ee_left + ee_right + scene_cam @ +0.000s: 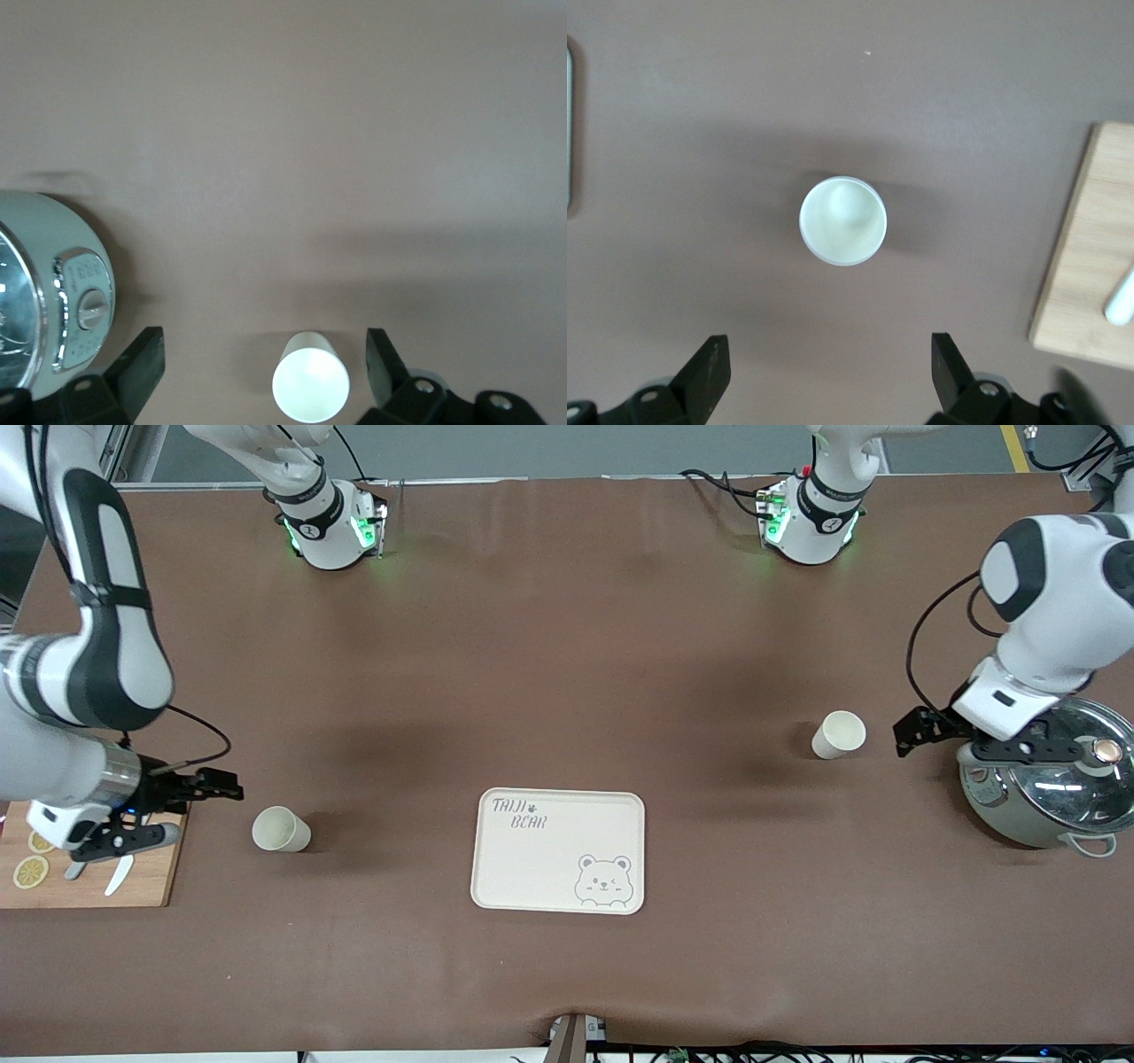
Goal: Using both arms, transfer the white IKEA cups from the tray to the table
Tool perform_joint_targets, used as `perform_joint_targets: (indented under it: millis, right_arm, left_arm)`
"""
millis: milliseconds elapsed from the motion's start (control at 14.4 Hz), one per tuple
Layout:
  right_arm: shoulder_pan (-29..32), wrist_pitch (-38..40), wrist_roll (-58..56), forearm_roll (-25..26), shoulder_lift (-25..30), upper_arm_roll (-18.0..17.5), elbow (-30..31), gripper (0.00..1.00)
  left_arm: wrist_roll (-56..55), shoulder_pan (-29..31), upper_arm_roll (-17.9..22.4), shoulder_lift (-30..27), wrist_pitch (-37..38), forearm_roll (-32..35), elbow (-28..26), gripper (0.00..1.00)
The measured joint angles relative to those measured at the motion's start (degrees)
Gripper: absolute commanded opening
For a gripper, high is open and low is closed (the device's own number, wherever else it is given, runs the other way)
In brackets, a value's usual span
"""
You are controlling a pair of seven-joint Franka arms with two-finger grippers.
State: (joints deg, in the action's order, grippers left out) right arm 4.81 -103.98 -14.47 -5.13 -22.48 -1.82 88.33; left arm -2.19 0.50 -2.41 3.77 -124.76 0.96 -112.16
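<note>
Two white IKEA cups stand upright on the brown table. One cup (281,829) is toward the right arm's end, beside the tray. The other cup (838,734) is toward the left arm's end. My right gripper (221,784) is open and empty, up in the air close to its cup, which shows in the right wrist view (842,220) ahead of the gripper (828,345). My left gripper (911,731) is open and empty beside the other cup. In the left wrist view that cup (310,388) shows between the spread fingers of the gripper (263,341), nearer one finger.
A cream bear-printed tray (558,850) lies in the middle, near the front camera. A wooden board (133,877) with lemon slices and a knife lies at the right arm's end. A grey cooker (1054,779) with a glass lid stands at the left arm's end.
</note>
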Motion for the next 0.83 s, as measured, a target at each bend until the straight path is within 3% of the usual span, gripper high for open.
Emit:
perform_joint_targets:
  millis: [277,832]
  right_arm:
    - [-0.14,11.63,5.96,0.62,1.16,-0.23,-8.47,1.0]
    - [-6.95,12.95,19.05,0.65,3.22,-1.0,-10.53,1.0]
  left_arm:
    - [-6.07,-2.58,-0.33,2.7,3.66,0.0,8.05,1.0]
    - [-6.36,-4.03,0.66,4.11,19.91,0.0,22.53,1.0]
